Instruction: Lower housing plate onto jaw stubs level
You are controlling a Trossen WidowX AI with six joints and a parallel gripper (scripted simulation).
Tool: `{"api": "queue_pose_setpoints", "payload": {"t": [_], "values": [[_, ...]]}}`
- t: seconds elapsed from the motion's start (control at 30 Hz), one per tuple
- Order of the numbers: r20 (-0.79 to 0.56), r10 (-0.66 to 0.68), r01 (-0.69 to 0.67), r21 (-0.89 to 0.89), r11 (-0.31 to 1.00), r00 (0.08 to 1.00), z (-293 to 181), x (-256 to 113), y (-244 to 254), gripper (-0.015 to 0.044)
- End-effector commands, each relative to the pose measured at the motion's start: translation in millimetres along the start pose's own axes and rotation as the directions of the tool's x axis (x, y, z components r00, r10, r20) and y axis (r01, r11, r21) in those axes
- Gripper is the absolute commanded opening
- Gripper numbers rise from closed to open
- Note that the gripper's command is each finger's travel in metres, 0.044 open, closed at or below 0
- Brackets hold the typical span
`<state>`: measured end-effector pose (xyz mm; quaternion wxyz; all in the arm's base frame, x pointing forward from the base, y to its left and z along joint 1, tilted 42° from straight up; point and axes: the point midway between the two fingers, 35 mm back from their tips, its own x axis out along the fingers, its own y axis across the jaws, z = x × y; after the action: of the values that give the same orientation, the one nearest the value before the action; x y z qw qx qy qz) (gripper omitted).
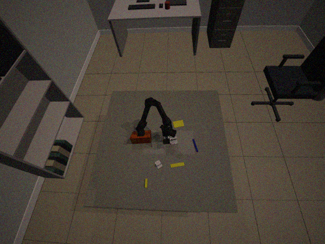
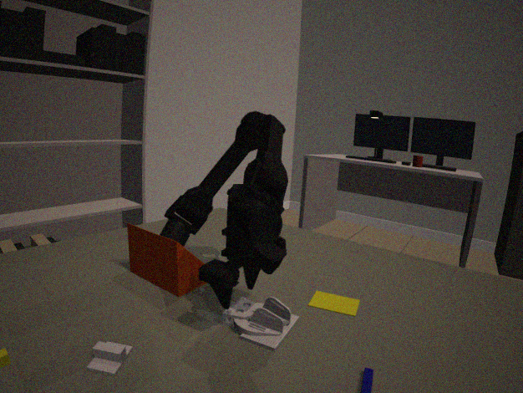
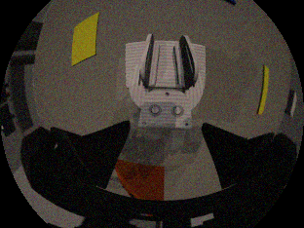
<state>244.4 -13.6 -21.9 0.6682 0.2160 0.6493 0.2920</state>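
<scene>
A grey mat [image 1: 125,194] [image 2: 147,359] lies on the tiled floor [image 1: 270,178] [image 2: 380,238]. On the mat are a flat yellow rectangle [image 1: 178,123] [image 2: 334,303] [image 3: 86,40], a longer yellow strip [image 1: 177,164] [image 3: 263,90], a short yellow bar [image 1: 146,183] [image 2: 3,358] and a blue stick [image 1: 194,145] [image 2: 366,381]. A white desk [image 1: 154,14] [image 2: 393,165] stands by the wall, bearing two dark monitors [image 2: 381,131], a keyboard [image 1: 141,7] and a red mug [image 1: 167,4] [image 2: 418,160]. Beside it stands a dark drawer cabinet [image 1: 222,26] [image 2: 511,211]. An office chair [image 1: 284,80] is off to one side, and a tall shelf unit [image 1: 58,92] [image 2: 145,126] is opposite, with green and tan blocks [image 1: 58,157] on a low shelf.
</scene>
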Motion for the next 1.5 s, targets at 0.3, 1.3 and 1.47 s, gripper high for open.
{"api": "queue_pose_setpoints", "payload": {"t": [0.3, 1.3, 1.47], "values": [[0.015, -0.016, 0.016, -0.005, 1.0, 1.0, -19.4, -57.8, 3.5, 0.044], [0.009, -0.014, 0.014, -0.009, 1.0, 1.0, -42.3, -84.9, 11.2, 0.044], [0.009, -0.014, 0.014, -0.009, 1.0, 1.0, -42.3, -84.9, 11.2, 0.044]]}}
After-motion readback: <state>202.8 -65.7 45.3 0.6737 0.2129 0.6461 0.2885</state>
